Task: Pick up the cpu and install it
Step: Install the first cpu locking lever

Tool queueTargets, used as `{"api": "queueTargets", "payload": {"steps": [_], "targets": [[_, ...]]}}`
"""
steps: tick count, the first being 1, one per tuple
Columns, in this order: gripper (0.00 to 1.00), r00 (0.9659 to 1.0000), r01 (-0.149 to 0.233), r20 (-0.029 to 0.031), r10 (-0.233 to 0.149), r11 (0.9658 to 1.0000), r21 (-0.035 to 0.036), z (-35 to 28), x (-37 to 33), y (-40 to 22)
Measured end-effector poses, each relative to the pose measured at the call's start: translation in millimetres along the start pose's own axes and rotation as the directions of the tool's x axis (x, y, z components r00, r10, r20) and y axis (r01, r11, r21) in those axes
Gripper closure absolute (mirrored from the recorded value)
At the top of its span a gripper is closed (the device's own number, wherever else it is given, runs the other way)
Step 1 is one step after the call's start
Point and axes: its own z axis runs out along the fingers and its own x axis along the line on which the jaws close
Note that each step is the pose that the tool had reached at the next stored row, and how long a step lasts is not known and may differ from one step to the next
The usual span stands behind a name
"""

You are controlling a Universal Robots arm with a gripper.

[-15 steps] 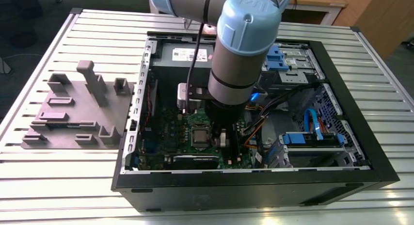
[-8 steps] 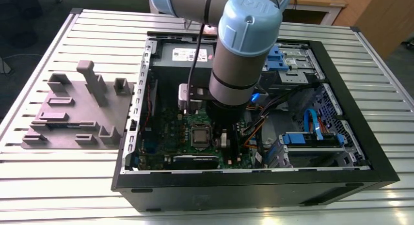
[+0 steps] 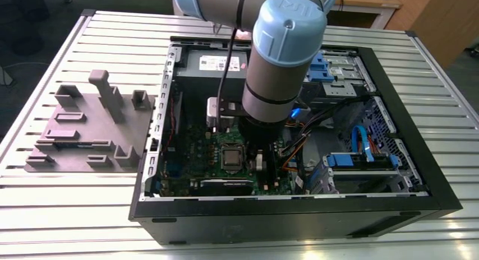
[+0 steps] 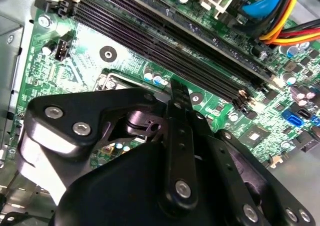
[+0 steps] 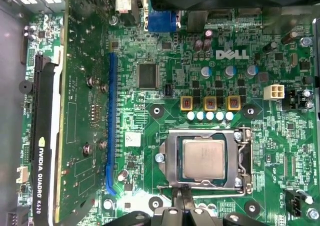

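Pincer (image 5: 182, 195): tips look pressed together, pinching nothing, right at the edge of the socket frame (image 5: 170, 161).
Cpu (image 5: 203, 159): lying flat inside that frame on the green motherboard (image 5: 150, 110), silver top up, just beside the pincer tips.
Writing: white logo lettering (image 5: 232, 54) on the board, plus more along the graphics card (image 5: 42, 161).
Second wrist view: pincer (image 4: 177, 88) covers the socket, with black memory slots (image 4: 165, 40) behind it.
Exterior view: arm (image 3: 277, 75) reaches into the open case (image 3: 299, 215); white label (image 3: 222, 63) on the power supply; grey fixture block (image 3: 82, 131) on the slatted worktop (image 3: 75, 215).

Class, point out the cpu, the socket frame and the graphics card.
cpu (image 5: 203, 159): first wrist view, metal top's middle.
socket frame (image 5: 171, 157): first wrist view, side bar.
graphics card (image 5: 80, 110): first wrist view, green board.
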Motion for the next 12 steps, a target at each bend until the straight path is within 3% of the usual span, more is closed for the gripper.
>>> {"api": "queueTargets", "payload": {"steps": [4, 12], "targets": [[0.9, 1.0, 0.0, 0.0044, 0.0, 1.0, 0.0005, -5.0, 0.0, 0.2], [0.9, 1.0, 0.0, 0.006, 0.0, 1.0, 0.0, -21.2, 0.9, 0.9]]}}
